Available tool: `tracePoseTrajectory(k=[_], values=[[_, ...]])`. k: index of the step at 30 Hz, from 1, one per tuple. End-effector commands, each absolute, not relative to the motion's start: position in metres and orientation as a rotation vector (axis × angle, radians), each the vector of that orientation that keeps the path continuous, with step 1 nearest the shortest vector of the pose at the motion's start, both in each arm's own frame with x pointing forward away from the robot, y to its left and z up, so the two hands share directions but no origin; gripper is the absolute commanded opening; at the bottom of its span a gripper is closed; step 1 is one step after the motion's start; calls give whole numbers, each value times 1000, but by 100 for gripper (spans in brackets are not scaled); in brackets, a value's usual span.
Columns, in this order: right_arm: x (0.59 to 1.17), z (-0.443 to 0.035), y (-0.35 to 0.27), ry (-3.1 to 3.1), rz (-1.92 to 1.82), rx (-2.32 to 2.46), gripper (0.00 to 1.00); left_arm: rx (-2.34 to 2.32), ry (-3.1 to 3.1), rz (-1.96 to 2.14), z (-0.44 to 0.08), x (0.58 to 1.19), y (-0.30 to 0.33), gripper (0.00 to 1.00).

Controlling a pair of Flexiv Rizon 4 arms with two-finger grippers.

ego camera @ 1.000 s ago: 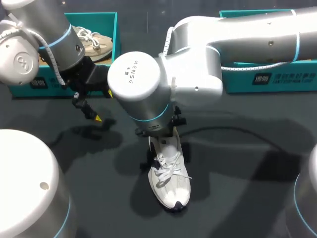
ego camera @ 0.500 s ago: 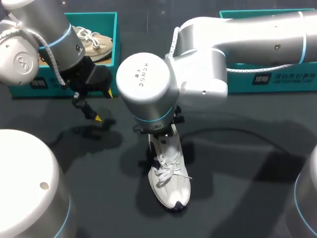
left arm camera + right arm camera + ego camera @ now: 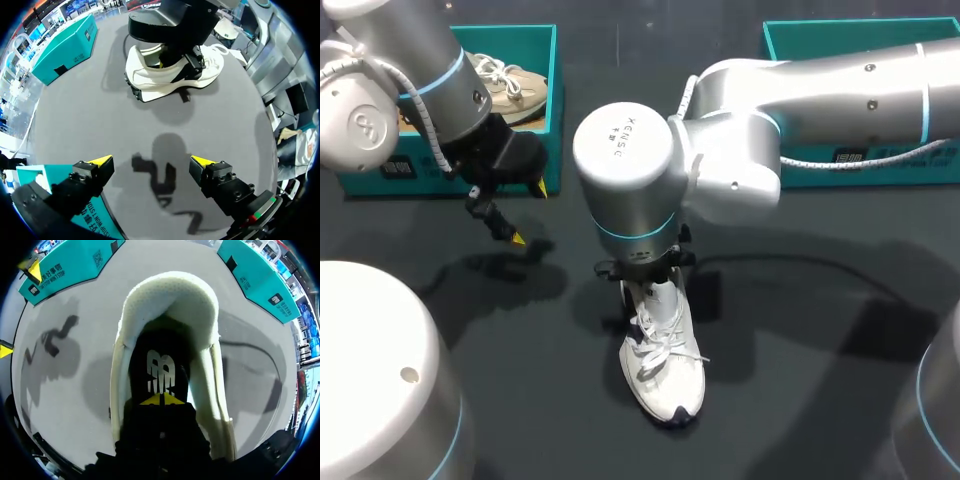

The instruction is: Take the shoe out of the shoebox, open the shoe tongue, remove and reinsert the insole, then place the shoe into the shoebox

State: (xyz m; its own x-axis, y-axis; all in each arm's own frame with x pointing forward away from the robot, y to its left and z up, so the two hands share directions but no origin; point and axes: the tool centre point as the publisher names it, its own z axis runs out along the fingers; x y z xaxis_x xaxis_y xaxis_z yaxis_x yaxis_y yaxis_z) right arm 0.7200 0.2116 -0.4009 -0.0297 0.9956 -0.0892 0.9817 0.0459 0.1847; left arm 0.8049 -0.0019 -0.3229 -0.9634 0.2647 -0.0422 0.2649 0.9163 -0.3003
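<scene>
A white laced shoe (image 3: 665, 370) stands on the dark table, toe toward the near edge. My right gripper (image 3: 650, 285) reaches down into its heel opening, mostly hidden under the wrist. In the right wrist view the two yellow tips of the right gripper (image 3: 161, 400) are pressed together, shut, on the black insole (image 3: 160, 355) inside the shoe (image 3: 170, 305). My left gripper (image 3: 530, 213) hangs open and empty over bare table to the shoe's left, in front of the left shoebox (image 3: 548, 70). From the left gripper (image 3: 152, 162) the shoe (image 3: 165, 75) lies well ahead.
The teal left shoebox holds a beige shoe (image 3: 510, 85). A second teal shoebox (image 3: 880, 165) stands at the back right, partly behind my right arm. The shadow of my right arm's hose curves across the table to the right of the shoe.
My right arm's wrist has shifted a little to the right and lower over the shoe's heel. The shoe has hardly moved. The left arm is still.
</scene>
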Motion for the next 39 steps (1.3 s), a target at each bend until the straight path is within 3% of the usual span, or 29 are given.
tracePoseTrajectory(k=[1,8,20,24,26,31,39], values=[[704,-391,209,1918,150,2204,0,426,3074,-478,-323,805,-2,100],[714,-356,211,1940,199,2175,0,426,3074,-478,-323,805,-2,100],[728,-335,209,2047,91,2242,0,426,3074,-478,-323,805,-2,100],[720,-332,210,2078,48,2252,19,426,3074,-478,-323,805,-2,100],[717,-333,210,2102,52,2244,24,426,3074,-478,-323,805,-2,100],[713,-336,209,2172,26,2217,22,426,3074,-478,-323,805,-2,100],[708,-341,206,2307,40,2153,32,426,3074,-478,-323,805,-2,100]])
